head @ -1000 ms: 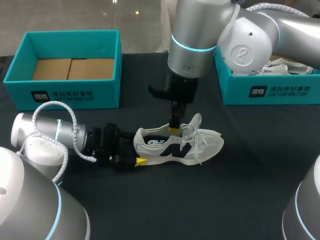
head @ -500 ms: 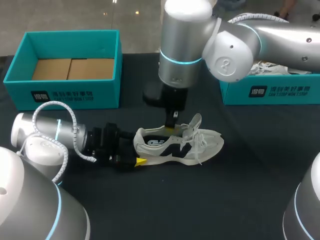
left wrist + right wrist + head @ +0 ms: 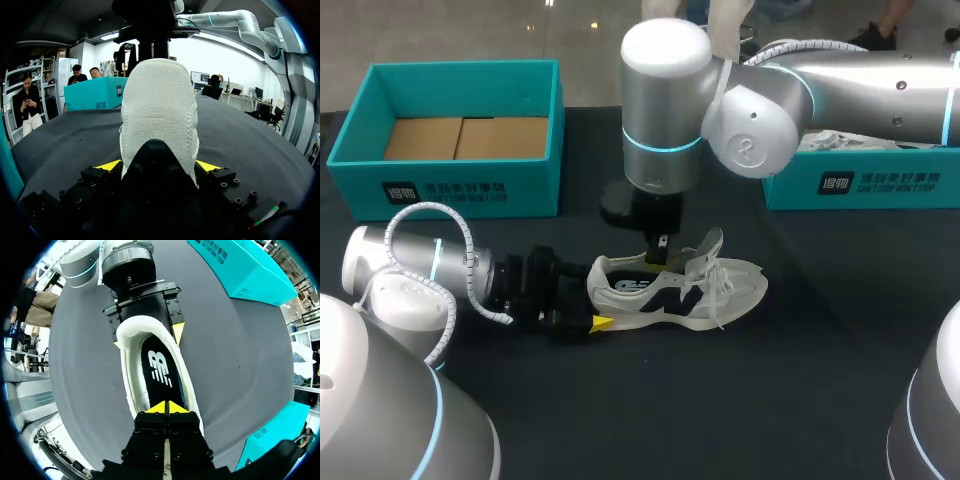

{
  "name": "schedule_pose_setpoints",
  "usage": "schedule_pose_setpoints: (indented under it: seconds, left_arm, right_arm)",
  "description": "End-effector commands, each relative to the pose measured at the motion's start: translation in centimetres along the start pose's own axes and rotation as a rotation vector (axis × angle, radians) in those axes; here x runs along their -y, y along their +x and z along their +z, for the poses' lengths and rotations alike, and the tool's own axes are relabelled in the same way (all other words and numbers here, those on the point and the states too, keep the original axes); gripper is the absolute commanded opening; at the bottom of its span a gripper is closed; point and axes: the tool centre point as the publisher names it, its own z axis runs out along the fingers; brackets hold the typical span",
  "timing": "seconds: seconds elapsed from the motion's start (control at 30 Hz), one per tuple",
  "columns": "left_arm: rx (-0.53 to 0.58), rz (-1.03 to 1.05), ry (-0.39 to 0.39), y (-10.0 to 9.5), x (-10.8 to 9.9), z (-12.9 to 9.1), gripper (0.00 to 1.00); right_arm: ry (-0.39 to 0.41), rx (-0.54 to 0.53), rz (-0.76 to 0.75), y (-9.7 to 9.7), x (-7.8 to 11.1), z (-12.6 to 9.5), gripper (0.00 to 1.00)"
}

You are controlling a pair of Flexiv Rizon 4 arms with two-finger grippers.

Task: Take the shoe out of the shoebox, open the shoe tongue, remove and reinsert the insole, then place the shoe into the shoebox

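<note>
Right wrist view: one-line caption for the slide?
Right gripper, fingertips together, poised over the black insole inside the shoe while the left gripper clamps its heel.

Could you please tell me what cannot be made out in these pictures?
Head view: right arm covers much of the right shoebox.
Left wrist view: the shoe's heel hides its opening.
Right wrist view: right gripper hides the toe, and whether it pinches the insole.

The shoe (image 3: pixel 675 290) lies on the table (image 3: pixel 770 390), between the left shoebox (image 3: pixel 450 185) and the right shoebox (image 3: pixel 865 185).

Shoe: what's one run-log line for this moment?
shoe on table | left gripper shut on shoe heel | right gripper shut over insole
</note>
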Motion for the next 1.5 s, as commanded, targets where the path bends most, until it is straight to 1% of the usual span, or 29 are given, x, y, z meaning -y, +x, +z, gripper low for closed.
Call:
schedule_pose_setpoints:
  seconds: [0.03,0.2,0.4,0.43,0.47,0.5,0.6,0.63,0.67,0.7,0.87,1.03,1.17,1.37,1.43,1.5]
  left_arm:
    - [-0.001,-0.001,-0.002,0.1,-0.5,0.3,0.0]
    - [-0.001,-0.001,-0.002,0.1,-0.5,0.3,0.0]
    - [-0.001,-0.001,-0.002,0.1,-0.5,0.3,0.0]
    - [-0.001,-0.001,-0.002,0.1,-0.5,0.3,0.0]
    - [-0.001,-0.001,-0.002,0.1,-0.5,0.3,0.0]
    - [-0.001,-0.001,-0.002,0.1,-0.5,0.3,0.0]
    - [-0.001,-0.001,-0.002,0.1,-0.5,0.3,0.0]
    - [-0.001,-0.001,-0.002,0.1,-0.5,0.3,0.0]
    - [-0.001,-0.001,-0.002,0.1,-0.5,0.3,0.0]
    - [-0.001,-0.001,-0.002,0.1,-0.5,0.3,0.0]
    - [-0.001,-0.001,-0.002,0.1,-0.5,0.3,0.0]
    - [-0.001,-0.001,-0.002,0.1,-0.5,0.3,0.0]
    - [-0.001,-0.001,-0.002,0.1,-0.5,0.3,0.0]
    - [-0.001,-0.001,-0.002,0.1,-0.5,0.3,0.0]
    - [-0.001,-0.001,-0.002,0.1,-0.5,0.3,0.0]
    - [-0.001,-0.001,-0.002,0.1,-0.5,0.3,0.0]
  right_arm:
    - [0.013,-0.015,0.004,-1.1,-0.6,1.4,0.0]
    - [0.019,-0.041,0.008,-2.1,-0.3,2.3,0.0]
    - [0.015,-0.055,0.016,-2.2,0.3,2.5,0.0]
    - [0.013,-0.056,0.017,-2.2,0.3,2.5,0.03]
    - [0.013,-0.058,0.018,-2.2,0.4,2.4,0.14]
    - [0.013,-0.06,0.017,-2.1,0.5,2.4,0.23]
    - [0.013,-0.068,0.015,-1.9,0.6,2.5,0.29]
    - [0.011,-0.072,0.015,-1.8,0.6,2.6,0.32]
    - [0.007,-0.078,0.015,-1.8,0.7,2.7,0.37]
    - [0.006,-0.08,0.015,-1.7,0.7,2.7,0.39]
    - [0.001,-0.095,0.012,-1.4,0.6,3.1,0.38]
    - [0.001,-0.125,-0.004,-1.1,0.0,4.1,0.38]
    - [0.007,-0.156,-0.021,-1.0,-0.7,5.4,0.37]
    - [0.031,-0.212,-0.053,-0.6,-2.0,8.1,0.37]
    - [0.024,-0.227,-0.056,-0.4,-2.0,8.8,0.35]
    - [0.025,-0.233,-0.053,-0.2,-1.9,9.0,0.26]
